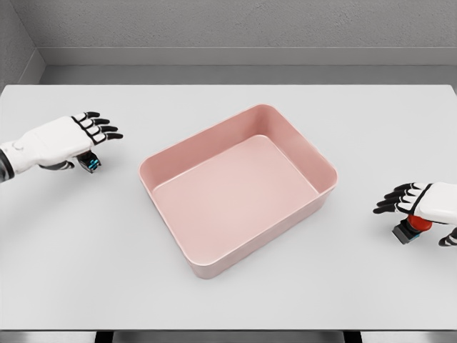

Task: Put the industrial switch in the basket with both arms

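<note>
At the far left, the left hand hovers over the white counter, its black-tipped fingers spread and pointing right, gripping nothing. Just beneath its palm a small dark object with a blue-green face rests on the counter, too small to identify. The pink basket sits in the middle, turned at an angle. At the far right, the right hand hangs with fingers extended leftward and loosely spread; the industrial switch, dark with a red part, lies directly under it on the counter, outside the basket.
</note>
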`<state>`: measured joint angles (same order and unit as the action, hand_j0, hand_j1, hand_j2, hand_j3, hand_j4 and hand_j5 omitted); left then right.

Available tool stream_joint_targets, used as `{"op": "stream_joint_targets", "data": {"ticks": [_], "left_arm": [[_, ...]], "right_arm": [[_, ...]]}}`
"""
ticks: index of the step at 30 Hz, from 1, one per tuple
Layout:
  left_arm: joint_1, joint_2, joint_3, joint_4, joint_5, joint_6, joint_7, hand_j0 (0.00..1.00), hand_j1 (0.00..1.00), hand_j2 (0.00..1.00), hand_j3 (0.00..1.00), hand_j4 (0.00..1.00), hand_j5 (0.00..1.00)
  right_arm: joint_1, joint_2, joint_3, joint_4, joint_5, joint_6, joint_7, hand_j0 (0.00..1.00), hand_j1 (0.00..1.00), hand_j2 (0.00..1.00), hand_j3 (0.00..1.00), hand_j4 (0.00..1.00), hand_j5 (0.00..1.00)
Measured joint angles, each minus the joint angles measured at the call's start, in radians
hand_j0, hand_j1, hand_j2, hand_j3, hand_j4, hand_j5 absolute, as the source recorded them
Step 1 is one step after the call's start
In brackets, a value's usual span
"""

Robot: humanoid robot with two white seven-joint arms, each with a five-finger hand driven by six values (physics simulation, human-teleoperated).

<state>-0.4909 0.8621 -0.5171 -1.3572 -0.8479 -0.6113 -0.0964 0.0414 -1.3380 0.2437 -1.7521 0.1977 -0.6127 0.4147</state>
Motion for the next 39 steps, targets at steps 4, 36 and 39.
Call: {"op": "stream_joint_targets", "data": {"ticks": [4, 36, 39], "left_arm": [[-0.003, -0.005, -0.02, 0.012, -0.001, 0.0, 0.0, 1.0, 1.0, 1.0, 1.0, 1.0, 1.0], [-0.051, -0.013, -0.063, 0.055, -0.026, 0.0, -0.015, 0.69, 0.69, 0.69, 0.69, 0.69, 0.69], [-0.051, -0.013, -0.069, 0.054, -0.028, 0.0, -0.018, 0.61, 0.61, 0.61, 0.61, 0.61, 0.61]], "right_arm": [[0.002, 0.011, 0.004, -0.001, 0.003, 0.0, 0.0, 1.0, 1.0, 1.0, 1.0, 1.0, 1.0], [0.002, 0.028, 0.038, 0.002, 0.001, 0.121, 0.063, 0.52, 0.52, 0.52, 0.52, 0.52, 0.52], [0.0, 0.028, 0.038, 0.001, 0.001, 0.121, 0.066, 0.52, 0.52, 0.52, 0.52, 0.52, 0.52]]}}
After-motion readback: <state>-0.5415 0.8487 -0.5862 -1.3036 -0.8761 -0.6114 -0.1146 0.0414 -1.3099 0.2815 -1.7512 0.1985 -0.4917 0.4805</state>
